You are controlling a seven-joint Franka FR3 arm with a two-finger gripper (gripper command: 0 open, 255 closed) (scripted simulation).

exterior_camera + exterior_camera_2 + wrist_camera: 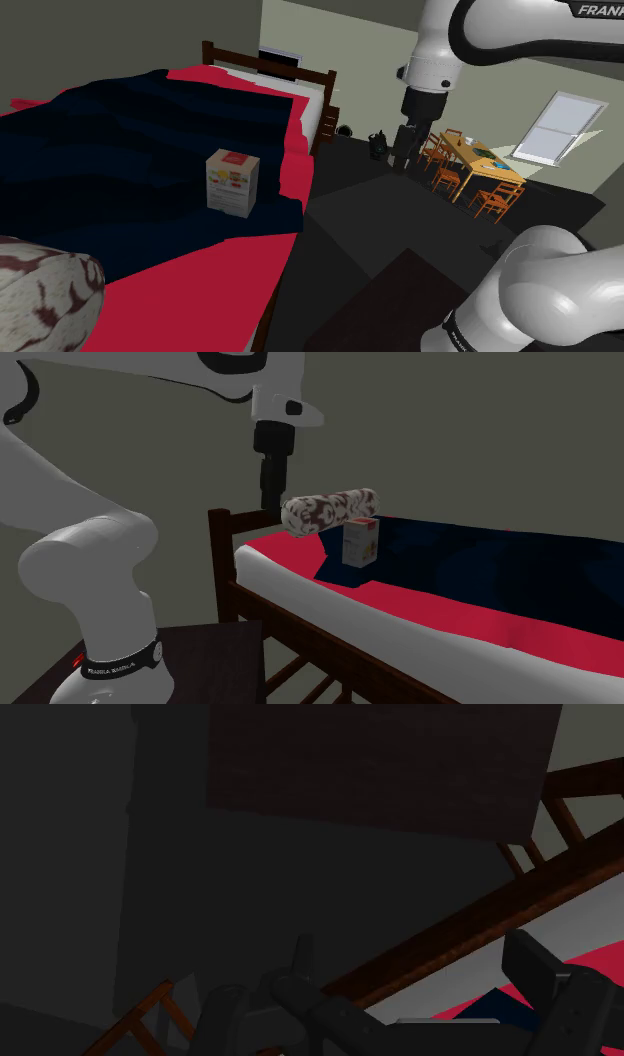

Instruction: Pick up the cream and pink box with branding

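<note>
Hunting for the target in the shoulder view first: the cream and pink box (233, 181) stands upright on the dark blue blanket (120, 140), near the bed's side edge, not far from the red sheet (200, 290). My gripper (402, 160) hangs off the bed's side over the dark floor (360, 220), well apart from the box. I read this as the approach step, with nothing grasped yet. The print on the box's face is too small for me to read.

Switching to the second exterior view, the gripper points down beside the dark wooden bed frame (222, 552). A patterned bolster (330, 509) lies behind the box and leaves its top edge clear, so I can judge its full height from here.

On to the wrist view, where the black fingers (555, 984) stand wide apart with nothing clasped between them, so the tool is released. They look down at floor, a slanting wooden rail (480, 924) and a sliver of red. Only the floor, the rail and the bed show between the fingers.

Next, I reckon I need to carry the hand across over the mattress, centre it above the box, then descend with the jaws straddling its sides.
</note>
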